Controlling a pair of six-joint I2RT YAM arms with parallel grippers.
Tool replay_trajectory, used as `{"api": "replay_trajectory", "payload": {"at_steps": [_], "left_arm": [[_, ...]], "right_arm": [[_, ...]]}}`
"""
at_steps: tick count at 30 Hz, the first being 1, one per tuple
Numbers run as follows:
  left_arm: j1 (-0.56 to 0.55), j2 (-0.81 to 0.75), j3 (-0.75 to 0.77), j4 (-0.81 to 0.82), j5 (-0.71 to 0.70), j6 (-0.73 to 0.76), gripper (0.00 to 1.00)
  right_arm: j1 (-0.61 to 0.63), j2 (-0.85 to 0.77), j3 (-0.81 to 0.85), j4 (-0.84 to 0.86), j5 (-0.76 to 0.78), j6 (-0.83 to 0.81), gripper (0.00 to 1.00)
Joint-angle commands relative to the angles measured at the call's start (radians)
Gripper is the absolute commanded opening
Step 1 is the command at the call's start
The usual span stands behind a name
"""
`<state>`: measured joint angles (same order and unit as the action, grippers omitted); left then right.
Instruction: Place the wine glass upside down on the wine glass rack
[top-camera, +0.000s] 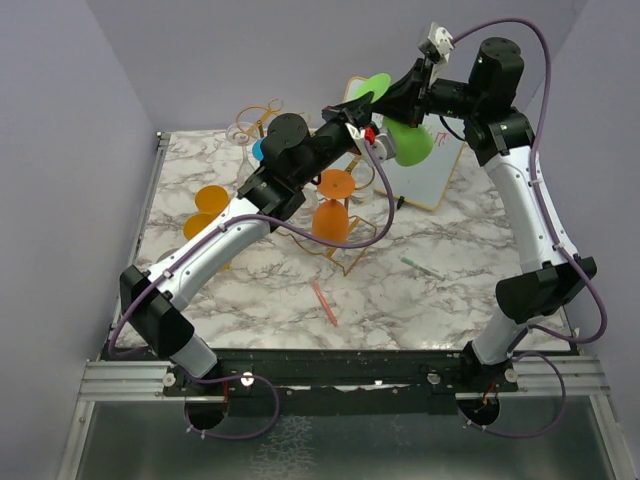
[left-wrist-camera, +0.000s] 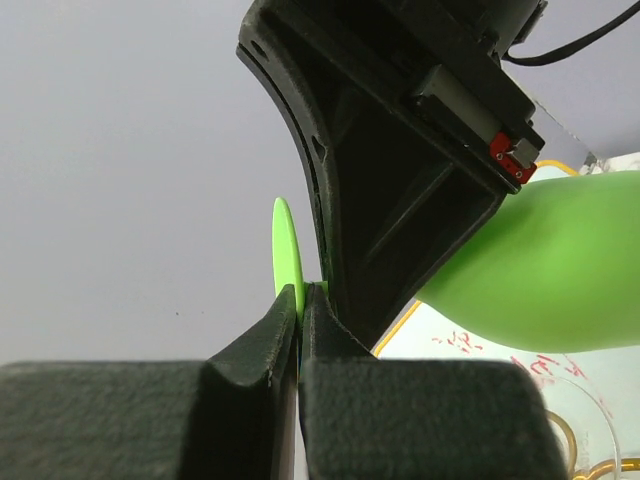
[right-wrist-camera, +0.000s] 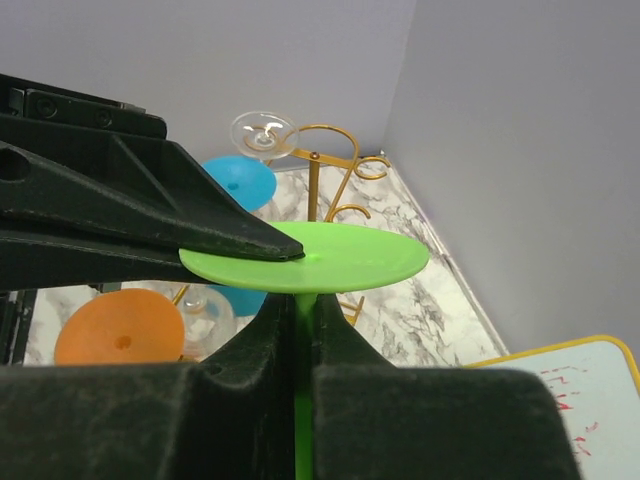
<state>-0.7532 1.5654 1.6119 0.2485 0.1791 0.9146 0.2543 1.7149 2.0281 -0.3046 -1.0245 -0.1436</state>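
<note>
Green wine glass (top-camera: 410, 142) is held in the air just R of the wine glass rack (right-wrist-camera: 314, 190), tilted, foot toward the rack, not on it yet. R gripper (right-wrist-camera: 297, 325) is clenched on the stem right under the foot. L gripper (left-wrist-camera: 300, 315) pinches the foot's rim. I see an orange glass (top-camera: 333, 215), a blue glass (right-wrist-camera: 238, 182) and a clear glass (right-wrist-camera: 263, 132) at the rack, feet up. Whiteboard (top-camera: 432, 178) lies R of the rack.

Two arms, left arm (top-camera: 215, 245) and right arm (top-camera: 530, 205): white links, black joints, looping purple cables (top-camera: 232, 437), and apparently a small red tab (left-wrist-camera: 513, 157).
</note>
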Motion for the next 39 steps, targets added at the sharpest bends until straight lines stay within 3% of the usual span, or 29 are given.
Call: {"api": "replay_trajectory", "payload": {"at_steps": [1, 3, 8, 13, 16, 23, 27, 31, 35, 39], "left_arm": [[-0.021, -0.007, 0.027, 0.041, 0.034, -0.013, 0.0], [-0.021, -0.008, 0.025, 0.041, 0.026, -0.035, 0.11], [-0.021, -0.011, 0.034, 0.041, -0.043, -0.178, 0.54], [-0.02, -0.026, 0.063, 0.0, -0.111, -0.494, 0.81], [-0.017, -0.027, 0.117, -0.091, -0.145, -0.698, 0.88], [0.032, -0.007, 0.283, -0.323, -0.087, -1.131, 0.93], [0.12, -0.007, 0.287, -0.323, 0.079, -1.407, 0.93], [0.246, -0.008, 0.227, -0.188, 0.266, -1.674, 0.93], [0.283, 0.028, 0.241, -0.151, 0.375, -1.787, 0.89], [0.295, 0.068, 0.255, -0.129, 0.47, -1.865, 0.79]], "right_arm": [[0.005, 0.022, 0.002, -0.057, 0.094, -0.077, 0.01], [0.005, 0.005, -0.032, -0.003, 0.127, -0.076, 0.01], [0.005, -0.051, -0.141, 0.175, 0.207, -0.053, 0.01], [0.005, -0.105, -0.248, 0.38, 0.303, 0.001, 0.01], [0.005, -0.143, -0.334, 0.508, 0.332, 0.031, 0.01], [0.005, -0.209, -0.488, 0.745, 0.329, 0.054, 0.01], [0.005, -0.236, -0.56, 0.858, 0.278, 0.066, 0.01], [0.006, -0.253, -0.599, 0.932, 0.223, 0.075, 0.01], [0.005, -0.258, -0.617, 0.976, 0.162, 0.081, 0.01], [0.005, -0.253, -0.612, 0.994, 0.108, 0.093, 0.01]]}}
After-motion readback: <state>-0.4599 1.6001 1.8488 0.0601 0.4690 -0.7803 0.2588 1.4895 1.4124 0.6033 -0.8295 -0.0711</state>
